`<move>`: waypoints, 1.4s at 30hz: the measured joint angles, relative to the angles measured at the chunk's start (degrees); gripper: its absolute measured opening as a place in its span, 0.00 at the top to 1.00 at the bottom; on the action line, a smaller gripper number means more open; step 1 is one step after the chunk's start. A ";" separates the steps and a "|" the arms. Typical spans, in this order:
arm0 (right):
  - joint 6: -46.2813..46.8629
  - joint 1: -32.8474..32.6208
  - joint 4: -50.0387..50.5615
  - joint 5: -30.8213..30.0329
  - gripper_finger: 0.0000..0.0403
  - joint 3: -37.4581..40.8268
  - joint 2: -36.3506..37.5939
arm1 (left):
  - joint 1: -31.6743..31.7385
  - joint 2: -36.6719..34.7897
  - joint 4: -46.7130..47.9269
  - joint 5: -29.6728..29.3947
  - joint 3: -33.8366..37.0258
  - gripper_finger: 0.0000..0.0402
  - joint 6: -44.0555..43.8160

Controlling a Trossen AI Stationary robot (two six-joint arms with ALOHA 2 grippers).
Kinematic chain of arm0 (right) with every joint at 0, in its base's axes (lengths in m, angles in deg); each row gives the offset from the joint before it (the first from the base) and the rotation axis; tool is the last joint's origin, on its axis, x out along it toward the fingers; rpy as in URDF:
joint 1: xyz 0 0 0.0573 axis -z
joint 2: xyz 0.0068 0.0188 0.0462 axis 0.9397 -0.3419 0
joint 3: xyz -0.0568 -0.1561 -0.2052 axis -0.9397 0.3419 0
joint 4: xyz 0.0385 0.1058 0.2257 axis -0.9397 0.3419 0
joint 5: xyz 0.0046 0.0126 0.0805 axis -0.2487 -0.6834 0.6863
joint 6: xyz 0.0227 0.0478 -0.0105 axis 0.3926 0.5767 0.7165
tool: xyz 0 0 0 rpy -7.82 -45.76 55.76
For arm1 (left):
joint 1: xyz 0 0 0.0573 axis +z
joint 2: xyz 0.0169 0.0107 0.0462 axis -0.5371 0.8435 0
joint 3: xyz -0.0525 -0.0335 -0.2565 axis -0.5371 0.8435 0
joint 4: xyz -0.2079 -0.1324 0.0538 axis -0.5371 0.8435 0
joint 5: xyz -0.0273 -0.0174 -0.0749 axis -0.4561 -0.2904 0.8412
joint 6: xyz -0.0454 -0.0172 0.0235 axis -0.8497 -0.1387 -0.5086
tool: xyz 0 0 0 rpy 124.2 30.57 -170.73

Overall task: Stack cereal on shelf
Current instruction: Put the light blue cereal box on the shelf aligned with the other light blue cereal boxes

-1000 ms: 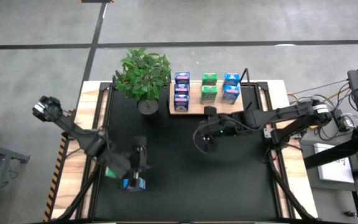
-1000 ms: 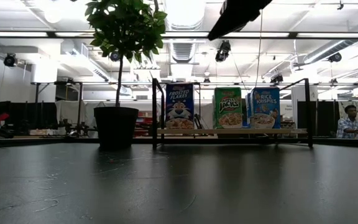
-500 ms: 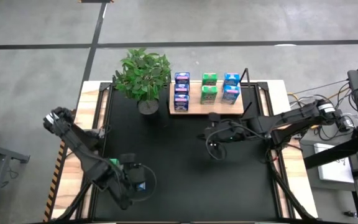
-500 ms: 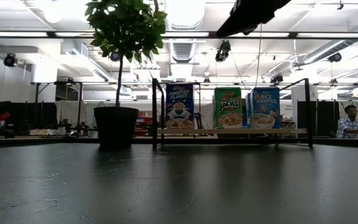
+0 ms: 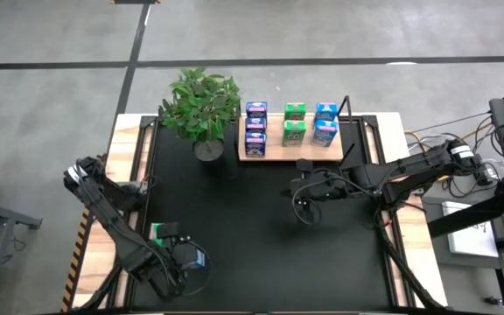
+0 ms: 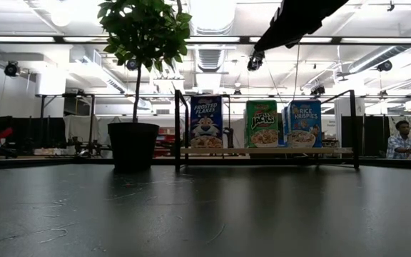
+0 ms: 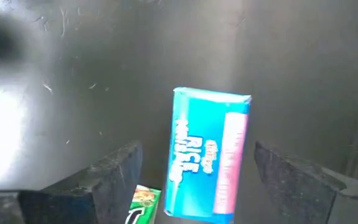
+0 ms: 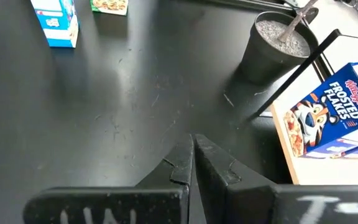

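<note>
On the black mat near the table's near-left corner stands a light blue cereal box (image 5: 199, 259) (image 7: 207, 155). My left gripper (image 5: 185, 264) (image 7: 197, 149) is open, one finger on either side of the box, with a gap showing on both sides. A green cereal box (image 5: 160, 232) lies just beside it. The wooden shelf (image 5: 269, 155) at the far edge carries dark blue (image 5: 254, 128), green (image 5: 294, 131) and light blue (image 5: 325, 131) boxes. My right gripper (image 5: 302, 207) (image 8: 192, 158) hangs shut over the mat's middle, holding nothing.
A potted plant (image 5: 203, 105) stands on the mat left of the shelf; its dark pot (image 8: 276, 47) is close to the shelf's left end. A black frame (image 6: 262, 128) surrounds the shelf. Bare mat lies between both grippers. A person (image 6: 403, 139) sits in the room far behind.
My left arm has swung toward the table's near edge and turned, bringing its gripper beside the light blue box, which has stayed in place on the mat. My right gripper has drawn back a little toward the table's right edge.
</note>
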 joint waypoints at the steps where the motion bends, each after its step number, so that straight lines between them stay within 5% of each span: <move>1: -0.01 0.00 0.00 0.01 0.98 0.00 -0.01 | 0.02 0.07 0.00 0.00 0.42 0.27 -0.02; 19: 0.00 0.00 -0.06 0.00 0.98 0.00 -0.02 | 0.04 0.07 -3.15 1.77 3.16 0.66 1.89; 26: -0.01 0.00 0.26 0.00 0.98 -0.01 -0.02 | 0.60 -0.02 -3.43 -0.30 3.16 0.72 3.78; 42: 0.56 0.00 13.35 -0.26 0.98 -1.32 9.38 | 17.60 -0.22 -16.39 -16.10 2.00 0.72 36.07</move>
